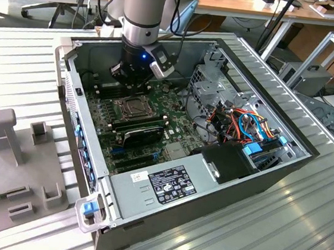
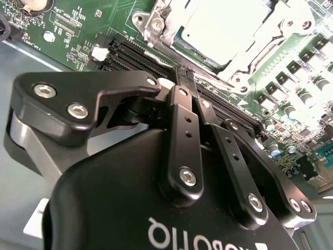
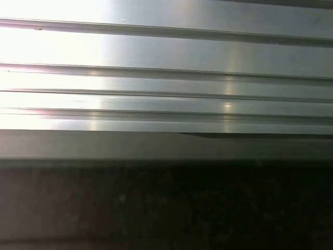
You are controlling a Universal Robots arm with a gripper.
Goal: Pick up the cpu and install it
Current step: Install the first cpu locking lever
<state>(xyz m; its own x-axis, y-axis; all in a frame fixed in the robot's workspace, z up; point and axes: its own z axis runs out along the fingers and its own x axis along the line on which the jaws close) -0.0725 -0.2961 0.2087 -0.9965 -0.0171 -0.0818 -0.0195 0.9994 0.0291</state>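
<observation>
Ribbed aluminium slats (image 3: 166, 78) are running straight across the first wrist view, catching bright glare toward one end and dimming to grey toward the other. Beside them a plain grey band (image 3: 156, 148) is lying, and beyond that a dark, speckled surface (image 3: 166, 208) is sitting in shadow.

Open computer case (image 1: 220, 184) on ribbed metal table (image 1: 17, 67), grey fixture (image 1: 13, 162) beside
</observation>
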